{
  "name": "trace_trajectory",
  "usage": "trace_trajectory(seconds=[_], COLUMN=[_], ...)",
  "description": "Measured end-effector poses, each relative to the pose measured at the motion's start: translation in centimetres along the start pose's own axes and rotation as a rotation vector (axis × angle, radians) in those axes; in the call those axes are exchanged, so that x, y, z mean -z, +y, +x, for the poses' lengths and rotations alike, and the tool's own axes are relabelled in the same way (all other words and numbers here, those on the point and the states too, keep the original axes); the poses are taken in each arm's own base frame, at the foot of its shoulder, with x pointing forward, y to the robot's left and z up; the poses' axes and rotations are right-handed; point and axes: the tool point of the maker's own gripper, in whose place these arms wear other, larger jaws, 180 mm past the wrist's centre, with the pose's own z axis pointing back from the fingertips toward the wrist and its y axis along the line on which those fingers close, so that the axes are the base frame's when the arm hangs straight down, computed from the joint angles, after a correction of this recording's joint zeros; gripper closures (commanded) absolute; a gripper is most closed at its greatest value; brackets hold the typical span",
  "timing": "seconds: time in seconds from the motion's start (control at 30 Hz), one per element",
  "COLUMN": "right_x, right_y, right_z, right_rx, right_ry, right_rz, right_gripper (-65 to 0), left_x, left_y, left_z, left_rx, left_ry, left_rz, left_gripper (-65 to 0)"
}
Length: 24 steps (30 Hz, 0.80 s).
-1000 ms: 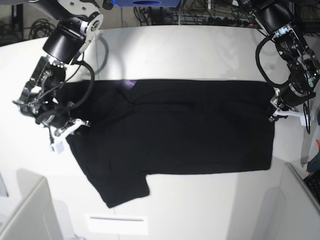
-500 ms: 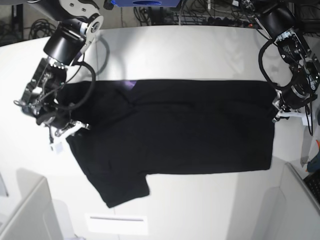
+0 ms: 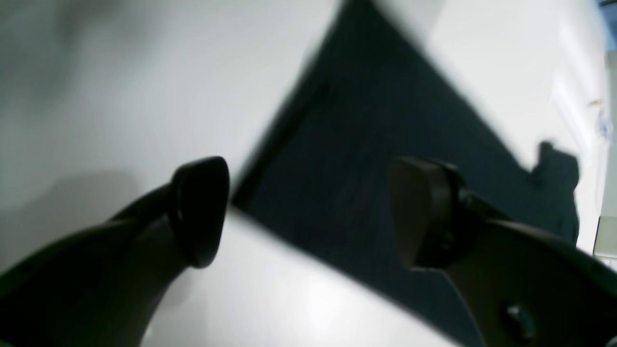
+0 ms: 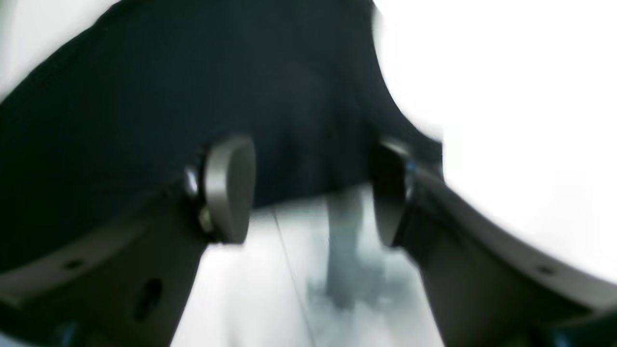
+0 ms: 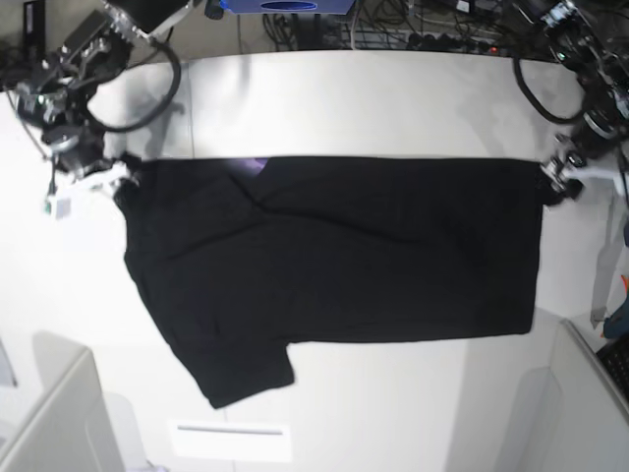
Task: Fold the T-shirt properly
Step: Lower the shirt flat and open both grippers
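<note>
So the black T-shirt (image 5: 344,256) is lying spread across the white table (image 5: 373,413), one sleeve poking out on the near side, a bit of purple showing at the far edge. Over by that far edge, both the left gripper (image 3: 308,212) and the right gripper (image 4: 311,193) have their fingers spread wide, one near each end of the shirt
</note>
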Motion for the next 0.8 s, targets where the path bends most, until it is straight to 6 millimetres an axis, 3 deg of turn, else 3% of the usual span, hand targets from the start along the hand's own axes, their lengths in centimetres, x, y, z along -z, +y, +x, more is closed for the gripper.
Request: trace_trajectory(seconds=[0.1,0.23,0.47,0.6,0.8], right_x=[-0.6,-0.2,2.1,3.7,5.2], right_y=[-2.6,-4.0,-4.2,-3.9,-3.6], right_z=[-1.2,-3.8,-7.0,-6.3,-5.1], right_rx=[0.056,0.088,0.263,0.304,0.35], right_ry=[-0.038,-0.003,0.059,0.033,-0.033], right_rz=[-0.059,-0.077,0.017,0.041,0.07], right_gripper=[-36.0,-36.3,-36.3,-36.3,-36.2], left_x=[0.8,2.2,4.3,4.7,6.1], left_y=[2.0,3.7,3.2,2.8,0.3], left_z=[-0.3,-1.2,-0.7,-0.7,-2.1], left_rx=[-0.103,-0.173,-0.232,-0.235,-0.183], left_ry=[-0.035,-0.024,-0.018,-0.013,0.044], left_rz=[0.023,0.044,0.017,0.005,-0.038], left_gripper=[-48.7,-48.7,-48.5,-48.4,-48.4])
